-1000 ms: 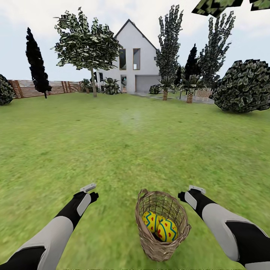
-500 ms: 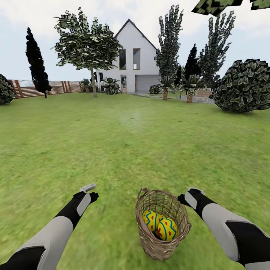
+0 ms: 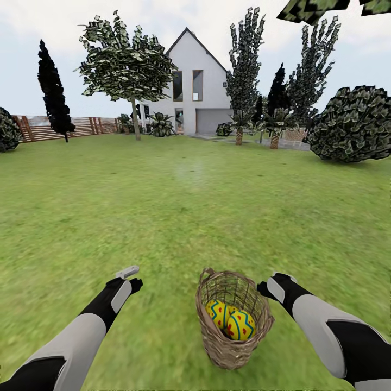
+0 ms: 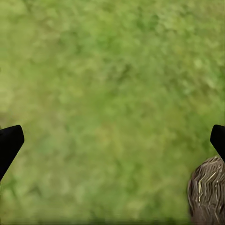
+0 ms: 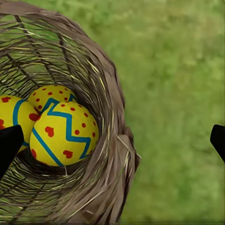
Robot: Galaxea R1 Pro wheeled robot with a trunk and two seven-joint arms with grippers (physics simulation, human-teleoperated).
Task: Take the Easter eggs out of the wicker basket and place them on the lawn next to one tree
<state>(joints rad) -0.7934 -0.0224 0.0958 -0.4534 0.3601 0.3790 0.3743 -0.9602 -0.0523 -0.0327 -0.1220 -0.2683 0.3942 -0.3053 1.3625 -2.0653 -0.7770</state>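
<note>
Eggs (image 3: pixel 234 321): three yellow eggs with blue zigzags and red marks lie together in the bottom of the basket (image 3: pixel 217 342), touching one another. In the right wrist view the nearest egg (image 5: pixel 63 133) lies in front, a second (image 5: pixel 49 93) behind it and a third (image 5: pixel 11 115) beside it, partly cut off by a black fingertip (image 5: pixel 9 145). The basket stands on the lawn (image 3: pixel 179 217), tilted slightly, its open mouth facing up; its woven wall hides the lower parts of the eggs in the head view.

Right gripper (image 3: pixel 266 284): held just beside the basket rim, on the robot's right, not touching it. Its fingers are spread wide apart, one tip at each edge of the right wrist view, nothing between them but basket, eggs and grass.

Left gripper (image 3: pixel 133 278): above bare grass, on the robot's left, apart from the basket. Its fingers (image 4: pixel 9 143) are likewise spread wide, with the basket wall (image 4: pixel 208 190) just in view.

Beyond the basket the lawn runs unobstructed. At the far edge: a slatted fence (image 3: pixel 81 127) at the left, a thin-trunked tree (image 3: pixel 127 68), a white house (image 3: pixel 198 87), tall dark trees (image 3: pixel 247 60), short palms (image 3: pixel 276 126) and a large bush (image 3: pixel 353 125) at the right.
</note>
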